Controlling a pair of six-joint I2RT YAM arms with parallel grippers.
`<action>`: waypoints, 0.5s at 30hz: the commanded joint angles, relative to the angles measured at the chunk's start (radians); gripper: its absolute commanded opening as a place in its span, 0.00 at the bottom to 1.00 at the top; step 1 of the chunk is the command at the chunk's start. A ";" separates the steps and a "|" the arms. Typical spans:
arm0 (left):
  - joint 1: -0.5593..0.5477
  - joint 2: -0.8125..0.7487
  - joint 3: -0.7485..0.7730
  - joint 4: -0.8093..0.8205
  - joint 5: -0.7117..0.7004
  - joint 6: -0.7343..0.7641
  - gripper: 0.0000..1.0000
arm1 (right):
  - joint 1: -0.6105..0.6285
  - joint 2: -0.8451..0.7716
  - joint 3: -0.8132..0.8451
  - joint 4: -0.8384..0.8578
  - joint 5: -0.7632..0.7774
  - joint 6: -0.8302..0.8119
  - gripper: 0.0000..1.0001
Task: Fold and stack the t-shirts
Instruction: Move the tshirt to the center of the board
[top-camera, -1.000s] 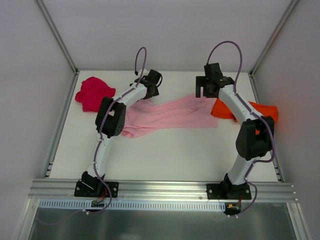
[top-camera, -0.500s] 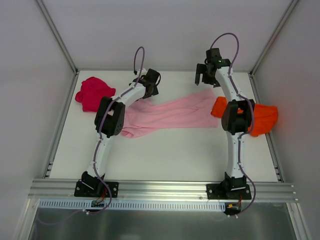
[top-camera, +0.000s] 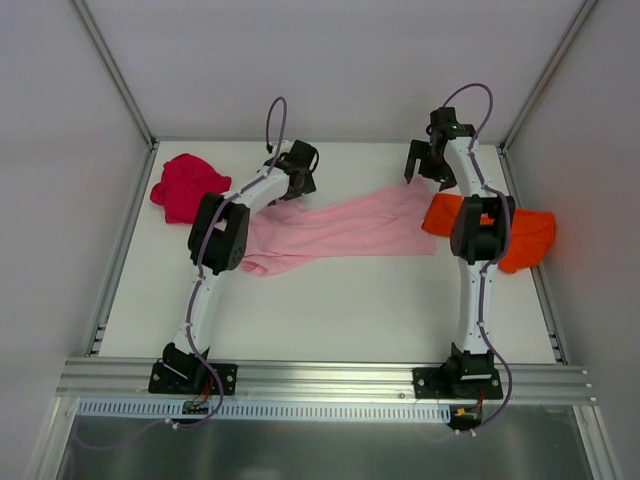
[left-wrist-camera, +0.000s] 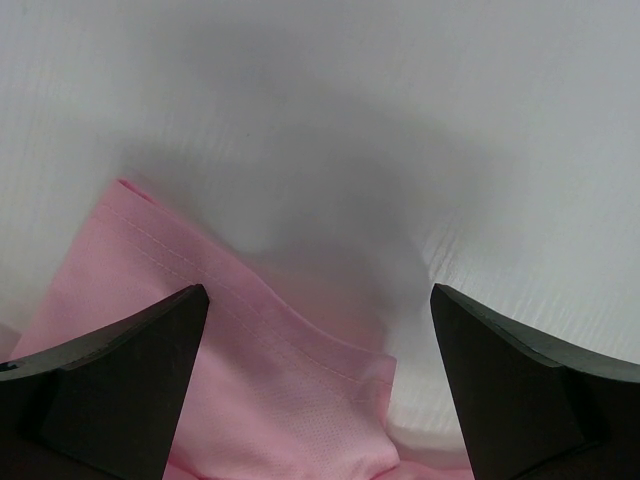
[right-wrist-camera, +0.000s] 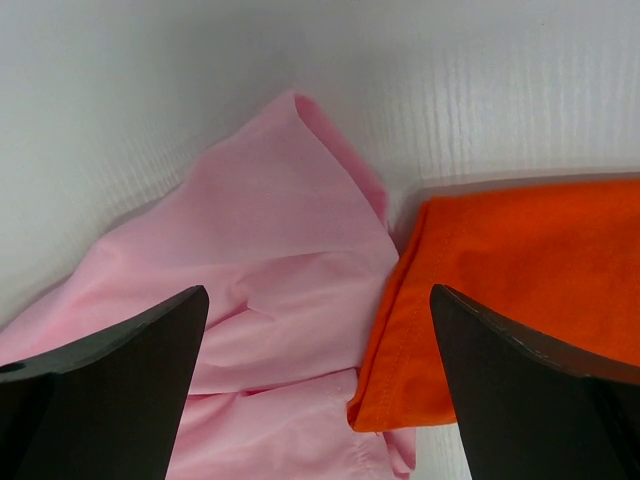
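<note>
No text, label, brand, number or sign legible in overhead view or either wrist view.

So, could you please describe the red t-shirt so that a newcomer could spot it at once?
On the white table, look to the far left corner, just left of the left arm. The red t-shirt lies there bunched in a heap. Its deep crimson sets it apart from the pink t-shirt stretched across the middle and the orange t-shirt at the right.
</note>
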 joint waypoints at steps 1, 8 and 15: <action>0.009 -0.062 -0.016 0.008 0.021 0.012 0.96 | -0.015 0.018 -0.018 -0.024 -0.054 -0.005 1.00; 0.009 -0.093 -0.084 0.044 0.031 0.006 0.96 | -0.030 0.039 -0.063 -0.012 -0.086 0.010 1.00; 0.009 -0.110 -0.114 0.062 0.050 0.006 0.96 | -0.035 0.046 -0.066 0.013 -0.020 -0.013 1.00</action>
